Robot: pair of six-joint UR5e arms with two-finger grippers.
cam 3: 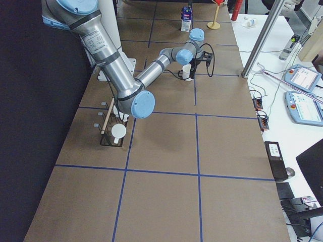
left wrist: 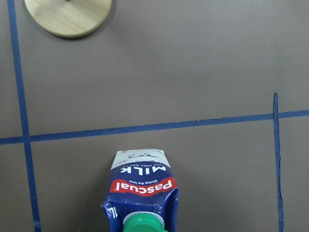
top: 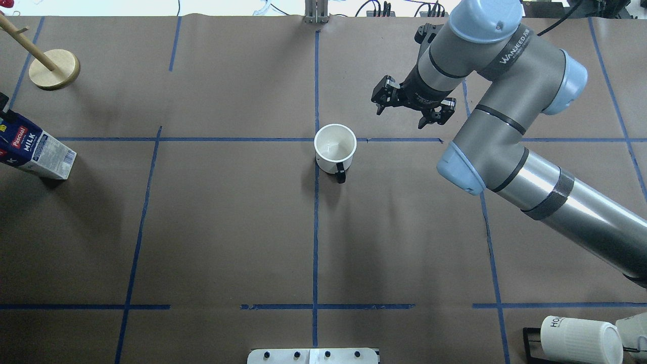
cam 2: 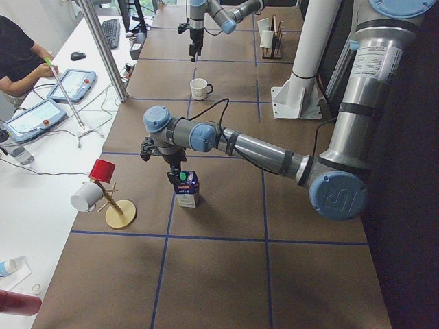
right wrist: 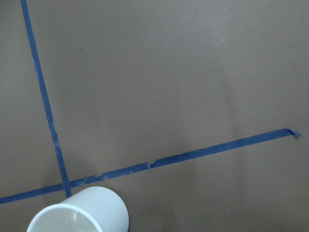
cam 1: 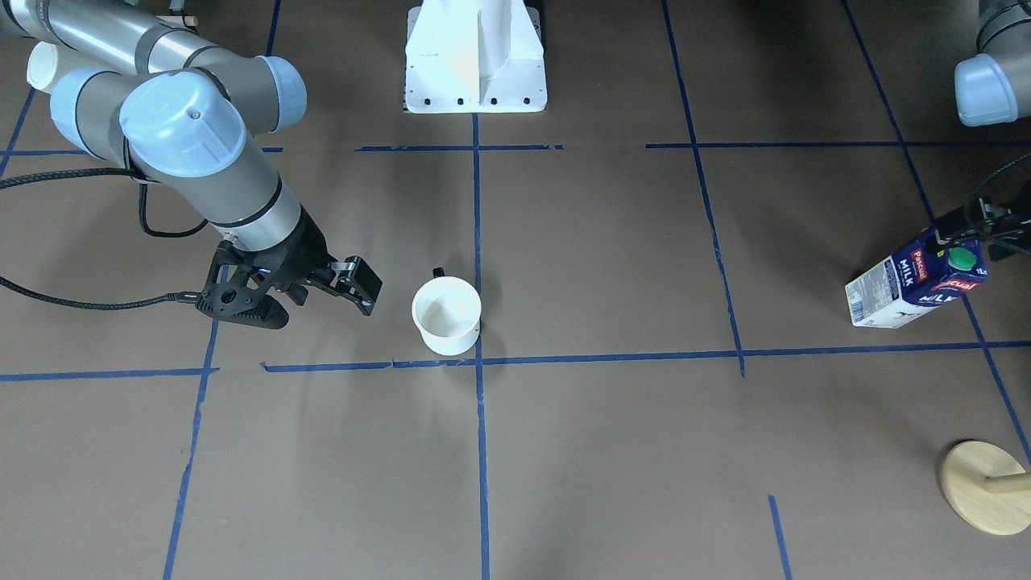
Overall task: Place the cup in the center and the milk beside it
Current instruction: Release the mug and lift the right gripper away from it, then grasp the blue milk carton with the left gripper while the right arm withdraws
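The white cup [cam 1: 446, 316] stands upright at the center tape crossing [cam 1: 479, 360], just on the robot's side of it, dark handle toward the robot; it also shows in the overhead view [top: 335, 146] and the right wrist view [right wrist: 79, 212]. My right gripper [cam 1: 310, 302] is open and empty, hovering beside the cup, apart from it [top: 408, 108]. The blue milk carton [cam 1: 914, 282] stands upright far off at my left [top: 35, 151], its green cap up [left wrist: 142, 193]. My left gripper [cam 1: 979, 234] sits over the carton's top; its fingers are mostly hidden.
A wooden mug stand [cam 1: 983, 487] stands near the carton, toward the operators' side [top: 54, 69]. A ribbed white mug [top: 581, 339] lies on a rack near the robot's right. The white robot base [cam 1: 475, 60] is behind the cup.
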